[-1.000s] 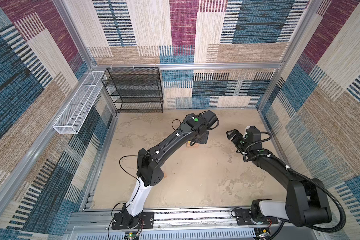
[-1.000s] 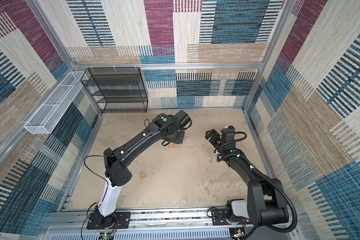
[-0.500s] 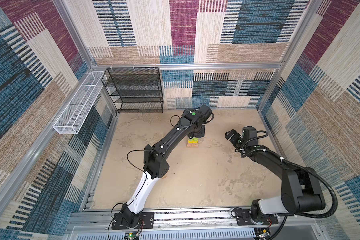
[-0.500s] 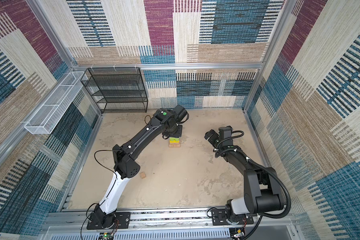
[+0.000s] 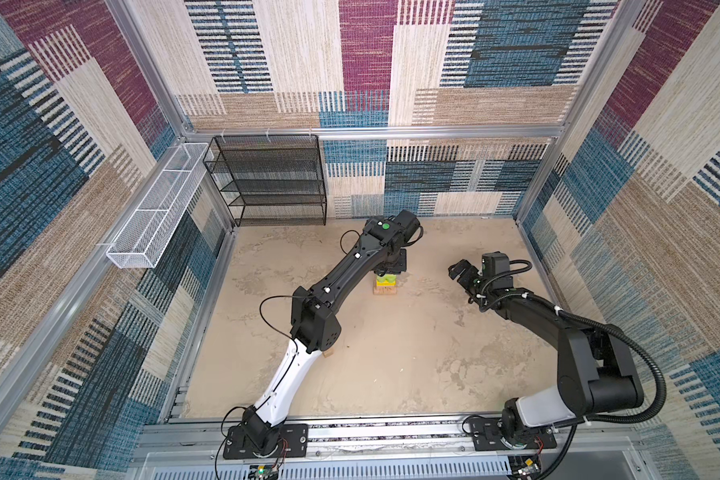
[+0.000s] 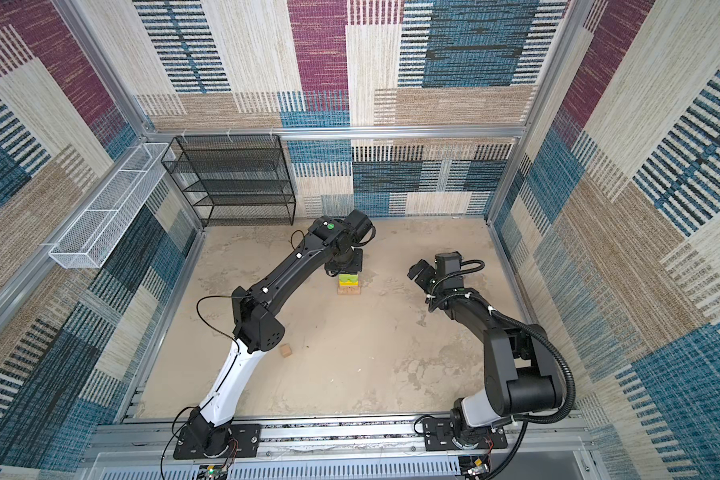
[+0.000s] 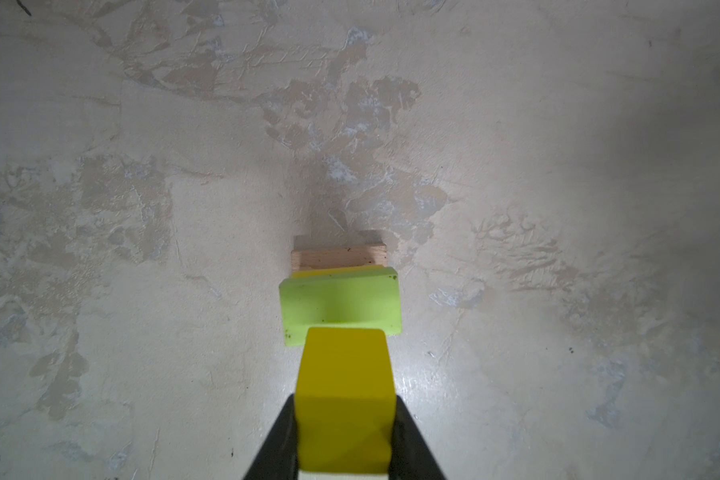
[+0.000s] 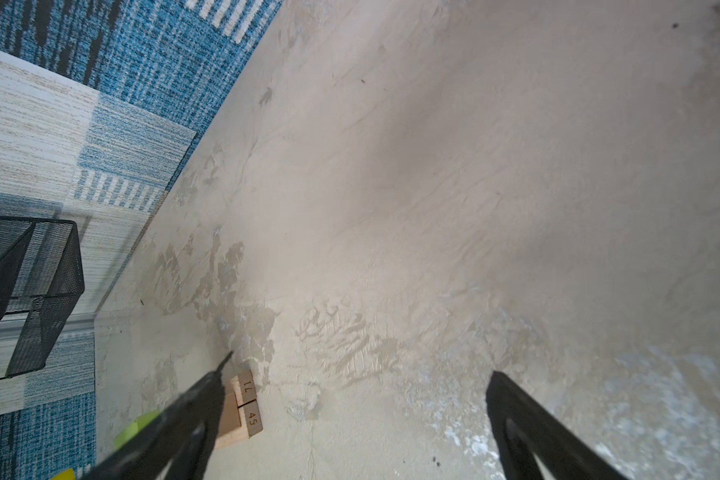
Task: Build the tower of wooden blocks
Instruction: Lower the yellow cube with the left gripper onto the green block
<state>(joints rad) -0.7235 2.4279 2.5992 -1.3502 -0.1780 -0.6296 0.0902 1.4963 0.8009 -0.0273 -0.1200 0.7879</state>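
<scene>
The small wood block tower, seen in both top views [image 5: 385,284] [image 6: 348,286], stands on the sandy beige table [image 5: 412,353], a little toward 12 o'clock from the middle. At its bottom lie 2 flat tan wooden bars [image 8: 248,405], side by side. A thin yellow layer [image 7: 337,272] sits on them, and a lime green wooden bar [image 7: 341,305] lies on top of that.

The left gripper [image 7: 346,415] is right over the tower. Its black fingers [image 7: 283,432] are partly closed and squeeze a yellow wooden block [image 7: 345,374] from 2 sides. The block hangs over the green bar. I cannot tell if they touch.

The right gripper [image 5: 460,272] is at 3 o'clock from the tower, well apart from it. Its jaws are wide open and hold nothing.

A small tan wooden cube [image 6: 285,351] sits alone at 7 o'clock from the tower. A black wire shelf [image 5: 273,183] stands at 11 o'clock by the back wall.
</scene>
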